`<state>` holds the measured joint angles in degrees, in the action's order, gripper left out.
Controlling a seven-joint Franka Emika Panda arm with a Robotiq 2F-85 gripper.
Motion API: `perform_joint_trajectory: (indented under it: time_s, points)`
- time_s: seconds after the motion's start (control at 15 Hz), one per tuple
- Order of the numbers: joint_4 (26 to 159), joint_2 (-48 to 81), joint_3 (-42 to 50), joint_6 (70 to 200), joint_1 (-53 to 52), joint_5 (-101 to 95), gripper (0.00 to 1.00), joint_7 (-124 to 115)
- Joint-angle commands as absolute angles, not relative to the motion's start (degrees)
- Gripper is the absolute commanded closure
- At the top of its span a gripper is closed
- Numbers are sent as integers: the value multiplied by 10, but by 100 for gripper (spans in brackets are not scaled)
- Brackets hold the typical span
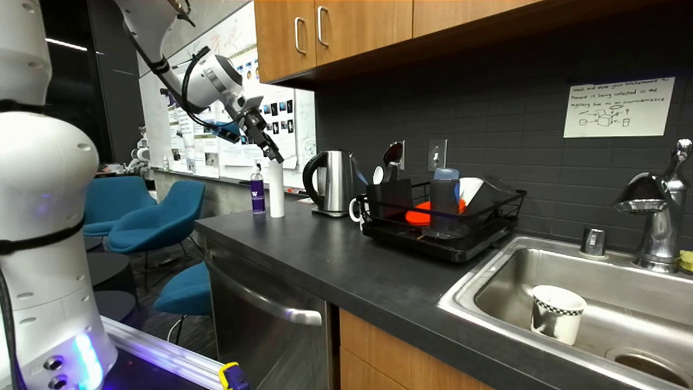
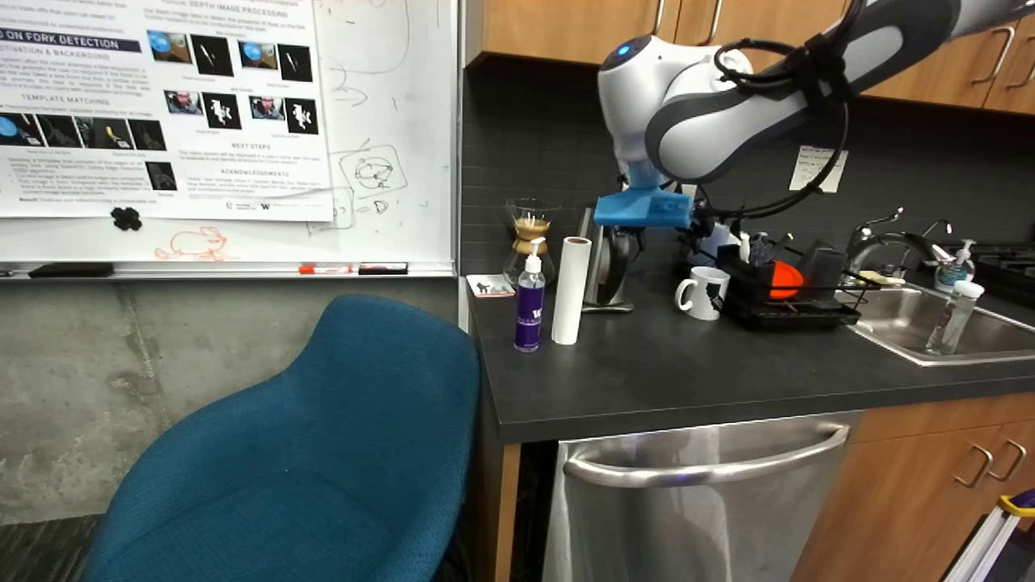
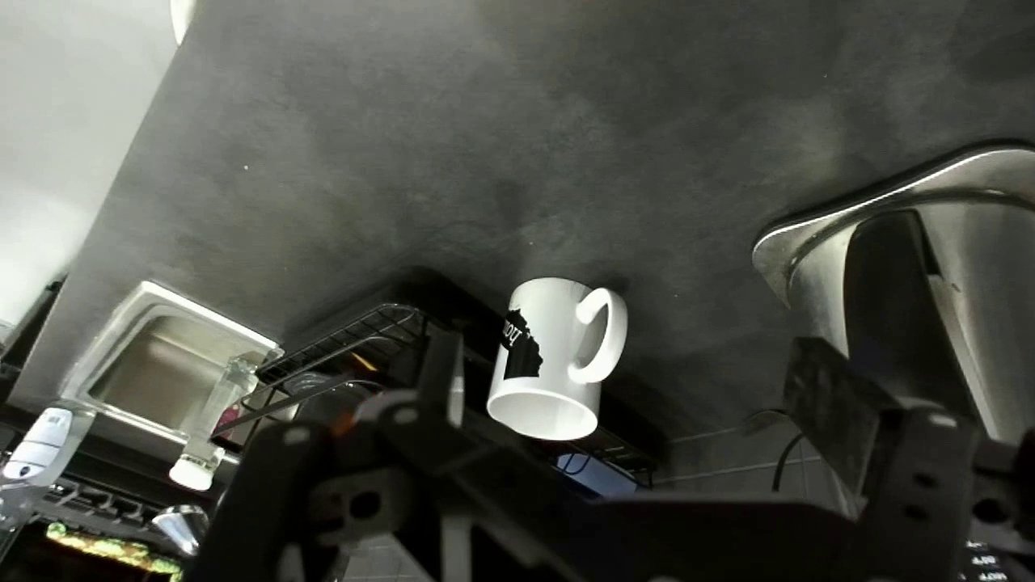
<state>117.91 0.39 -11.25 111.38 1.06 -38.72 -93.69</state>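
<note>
Although the fingers (image 3: 837, 396) stand wide apart above the worktop (image 2: 614, 372), I see nothing held in them. Lower than them and farther out, the white mug (image 3: 558, 339) stands upright on the worktop; in the wrist view it shows in the gap between them, but they do not touch it. Past one finger is the steel kettle (image 1: 338, 181), and past the other the black dish rack (image 1: 414, 244), just beside the mug.
</note>
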Motion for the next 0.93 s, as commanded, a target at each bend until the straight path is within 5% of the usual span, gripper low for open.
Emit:
perform_joint_trajectory:
  time_s: [0.0,0.87]
  points:
    - [1168,14,-81,1113,-14,-379,0,-933]
    - [1164,21,-72,1114,-24,-378,0,-931]
